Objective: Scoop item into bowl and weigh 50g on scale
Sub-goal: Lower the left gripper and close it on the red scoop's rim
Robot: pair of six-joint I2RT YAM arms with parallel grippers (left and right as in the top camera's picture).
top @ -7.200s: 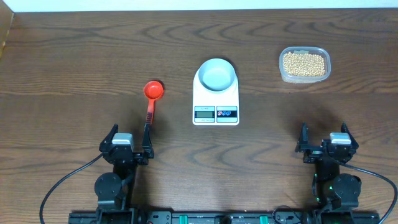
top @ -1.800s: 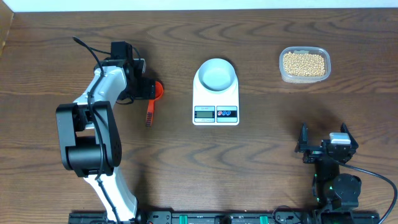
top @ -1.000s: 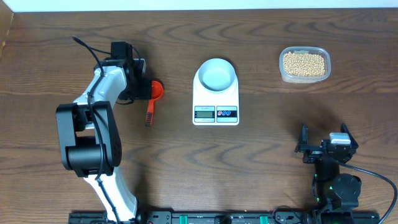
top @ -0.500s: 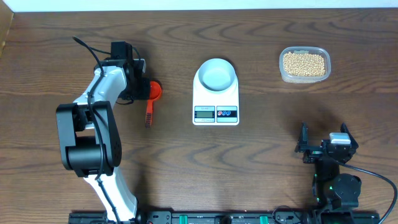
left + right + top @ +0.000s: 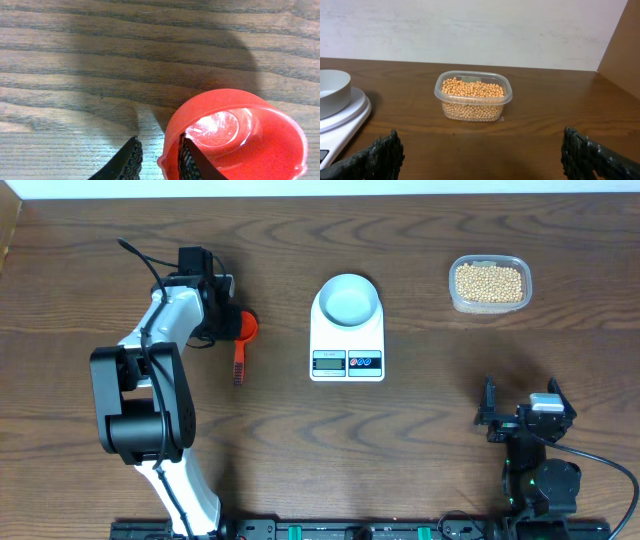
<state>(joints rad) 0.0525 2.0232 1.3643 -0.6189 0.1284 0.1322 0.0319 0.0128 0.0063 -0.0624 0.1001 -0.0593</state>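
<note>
Left wrist | my left arm (image 5: 165, 330) stretched forward, left pincer (image 5: 159, 150) narrow astride rim of red scoop (image 5: 240, 135) | right arm (image 5: 537, 475) folded, right pincer (image 5: 480, 145) wide

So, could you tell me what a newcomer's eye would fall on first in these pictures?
The bright red scoop on the left of the dark table stands out, with the left gripper straddling its cup wall, one finger inside, one outside. Next come the white bowl sitting on the scale at centre and the clear tub of tan beans at the far right.
</note>
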